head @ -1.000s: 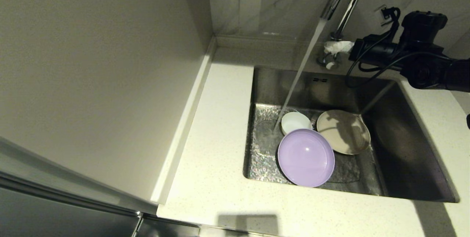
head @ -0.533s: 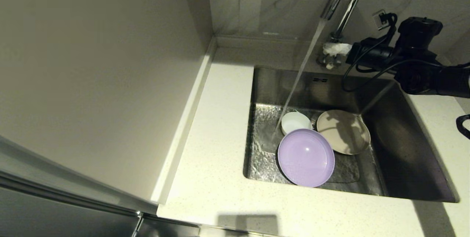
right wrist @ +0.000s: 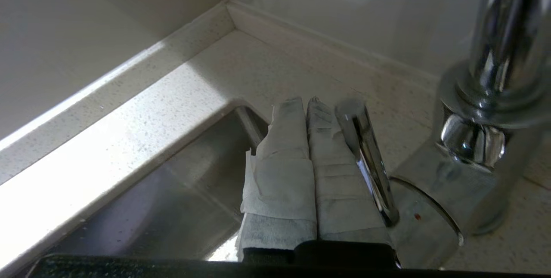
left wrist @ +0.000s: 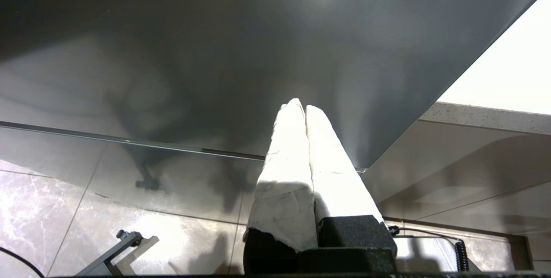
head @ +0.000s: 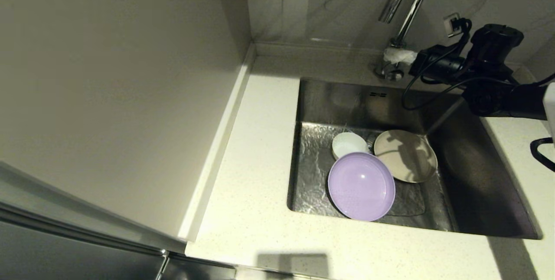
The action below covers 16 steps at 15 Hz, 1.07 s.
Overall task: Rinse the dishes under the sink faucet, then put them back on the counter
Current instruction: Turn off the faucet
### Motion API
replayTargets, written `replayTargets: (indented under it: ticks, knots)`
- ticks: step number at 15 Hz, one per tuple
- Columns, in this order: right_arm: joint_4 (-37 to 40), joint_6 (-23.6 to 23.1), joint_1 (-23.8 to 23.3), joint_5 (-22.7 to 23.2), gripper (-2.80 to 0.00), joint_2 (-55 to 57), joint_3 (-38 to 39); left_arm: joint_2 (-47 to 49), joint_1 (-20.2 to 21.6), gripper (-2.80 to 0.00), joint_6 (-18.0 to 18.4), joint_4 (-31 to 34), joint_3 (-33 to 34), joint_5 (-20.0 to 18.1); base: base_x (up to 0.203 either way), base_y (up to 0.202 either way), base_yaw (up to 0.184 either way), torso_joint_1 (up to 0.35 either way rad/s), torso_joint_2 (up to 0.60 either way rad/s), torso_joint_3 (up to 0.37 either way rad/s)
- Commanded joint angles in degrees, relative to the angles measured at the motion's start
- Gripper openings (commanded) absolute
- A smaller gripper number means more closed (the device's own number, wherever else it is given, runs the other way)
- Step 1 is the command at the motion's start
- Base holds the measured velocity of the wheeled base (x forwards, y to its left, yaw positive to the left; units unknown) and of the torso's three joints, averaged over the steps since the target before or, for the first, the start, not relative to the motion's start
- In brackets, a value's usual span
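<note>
- Speckled off-white worktop [head: 256,150] surrounded the steel sink [head: 485,193].
- Inside the sink lay the lavender plate [head: 361,186], beige plate [head: 405,155] and white bowl [head: 348,144], touching.
- Right gripper [right wrist: 307,102], jaws closed on nothing, sat beside the faucet [head: 401,9] lever [right wrist: 366,157].
- Left gripper [left wrist: 304,106] hung away from the sink, jaws closed.

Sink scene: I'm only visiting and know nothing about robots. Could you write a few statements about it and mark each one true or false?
1. Water is pouring from the faucet. False: no stream shows now.
2. The lavender plate, beige plate and white bowl all lie in the sink. True.
3. The right gripper is shut beside the faucet's lever. True.
4. The right gripper holds the white bowl. False: it holds nothing.
5. A dish sits on the counter. False: none does.
</note>
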Motion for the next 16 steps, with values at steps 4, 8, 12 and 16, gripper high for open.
replayTargets:
  ticks: [4,8,12,16]
  knots:
    - [-1.32,0.51,-0.06,0.38,-2.80,0.78,0.02,-0.09,0.00,-2.80,-0.03,-0.04,0.00,0.04,0.000,0.000,0.000,0.000,0.00,0.000]
    - [-1.85,0.86,-0.06,0.56,-2.80,0.39,0.19,-0.09,0.00,-2.80,-0.03,-0.04,0.00,0.04,0.000,0.000,0.000,0.000,0.00,0.000]
    - [-1.23,6.04,-0.08,1.71,-2.80,-3.65,2.19,-0.09,0.00,-2.80,-0.03,-0.04,0.00,0.04,0.000,0.000,0.000,0.000,0.00,0.000]
    - [4.72,6.41,-0.07,4.32,-2.80,-13.56,11.14,-0.09,0.00,-2.80,-0.03,-0.04,0.00,0.04,0.000,0.000,0.000,0.000,0.00,0.000]
